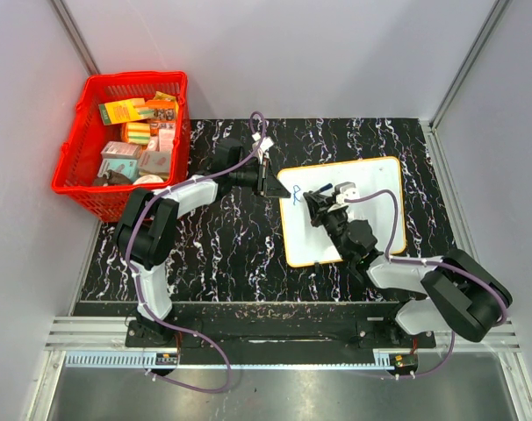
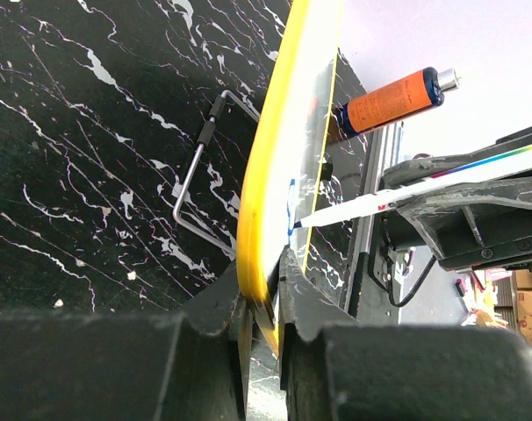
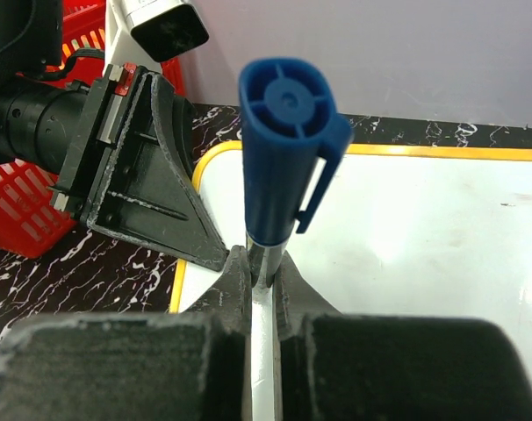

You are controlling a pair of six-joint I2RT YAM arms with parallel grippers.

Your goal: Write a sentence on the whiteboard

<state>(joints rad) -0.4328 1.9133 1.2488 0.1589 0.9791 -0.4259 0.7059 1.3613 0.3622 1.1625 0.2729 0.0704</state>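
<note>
Whiteboard [image 1: 371, 184]: lies right of centre in the top view, turned a little askew on the table, its orange-yellow rim pinched at the upper-left edge
Left gripper [image 1: 268, 180]: nearly closed, both fingers clamped on the board's rim; the left wrist view [image 2: 262, 298] shows the yellow edge running up from between them
Right gripper [image 1: 317, 206]: closed tight on the marker, poised over the left part of the board [image 3: 264, 272]
Marker [image 3: 283, 132]: white barrel with a blue cap on its rear end, tip touching the board surface just beside the left gripper [image 2: 354, 209]
Sentence [image 1: 295, 195]: only a looped blue letter-like shape near the board's left edge, too small to read [image 2: 291, 189]
Table [image 1: 222, 254]: black with white veining, under board and arms
Red basket [image 1: 73, 175]: upper left of the top view, at the table's corner, filled with small boxes, well apart from the board
Orange cylinder [image 2: 393, 98]: upper right of the left wrist view, beyond the board
</note>
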